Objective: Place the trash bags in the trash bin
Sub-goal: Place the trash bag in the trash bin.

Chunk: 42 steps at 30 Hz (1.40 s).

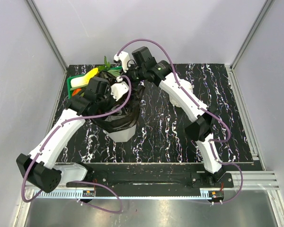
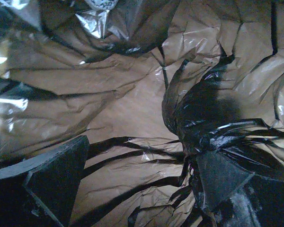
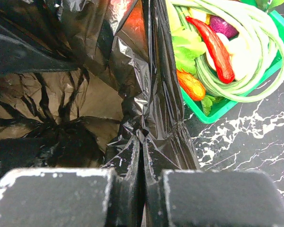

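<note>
The black trash bag [image 1: 119,116] is draped over and into the white trash bin [image 1: 119,134], whose base shows below the film. My left gripper [image 2: 142,189] is inside the bag, open, with thin brownish film spread between its fingers [image 2: 52,182] and a dark bunched fold [image 2: 208,118] by the right one. My right gripper [image 3: 142,142] is shut on a gathered fold of the trash bag's rim [image 3: 149,94]. In the top view both grippers meet over the bin's mouth, the left gripper [image 1: 117,91] beside the right gripper [image 1: 131,78].
A green basket [image 3: 217,109] of toy vegetables stands right behind the bin, also seen as the green basket [image 1: 72,81] at the back left. A white rounded object [image 1: 185,89] lies partly under the right arm. Grey walls close in the marbled table [image 1: 161,132].
</note>
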{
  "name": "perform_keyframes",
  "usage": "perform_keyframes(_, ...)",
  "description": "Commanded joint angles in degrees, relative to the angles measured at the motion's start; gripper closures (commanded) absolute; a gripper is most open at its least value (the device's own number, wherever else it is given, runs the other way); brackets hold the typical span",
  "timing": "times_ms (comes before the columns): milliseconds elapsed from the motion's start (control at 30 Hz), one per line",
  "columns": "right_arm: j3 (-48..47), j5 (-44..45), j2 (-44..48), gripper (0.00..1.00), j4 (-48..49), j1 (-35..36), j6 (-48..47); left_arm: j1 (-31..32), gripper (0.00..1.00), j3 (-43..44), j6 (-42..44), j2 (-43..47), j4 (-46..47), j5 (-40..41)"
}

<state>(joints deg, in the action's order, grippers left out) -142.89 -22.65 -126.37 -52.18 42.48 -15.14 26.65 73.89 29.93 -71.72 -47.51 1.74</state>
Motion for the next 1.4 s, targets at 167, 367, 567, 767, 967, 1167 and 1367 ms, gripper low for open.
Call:
perform_keyframes(167, 0.2, 1.9, 4.1, 0.92, 0.0, 1.4, 0.3, 0.2, 0.01, 0.1, -1.0, 4.8, 1.9, -1.4)
perform_keyframes(367, 0.3, 2.8, 4.6, 0.92, 0.0, 1.5, -0.2, 0.2, 0.01, -1.0, -1.3, 7.7, 4.2, 0.3)
perform_keyframes(567, 0.2, 2.6, 5.3, 0.82, 0.0, 1.5, -0.2, 0.2, 0.01, -1.5, -0.8, 7.9, 4.7, 0.2)
perform_keyframes(767, -1.7, 3.8, 6.4, 0.53, -0.2, 1.5, -0.8, 0.2, 0.01, -3.9, 0.3, 5.5, 4.5, -0.1)
perform_keyframes(967, -3.4, 5.0, 7.7, 0.34, -0.2, 1.4, -1.0, 0.2, 0.01, -5.9, 0.6, 4.0, 5.3, -0.8)
perform_keyframes(1167, -4.7, 8.3, 9.6, 0.31, -0.1, 1.3, -1.9, 0.1, 0.01, -6.7, 0.0, 3.3, 6.4, -1.3)
perform_keyframes(1367, -0.6, 11.0, 14.6, 0.31, 0.1, 1.3, -2.1, 0.1, 0.01, -6.3, -0.5, 3.1, 7.0, -1.4)
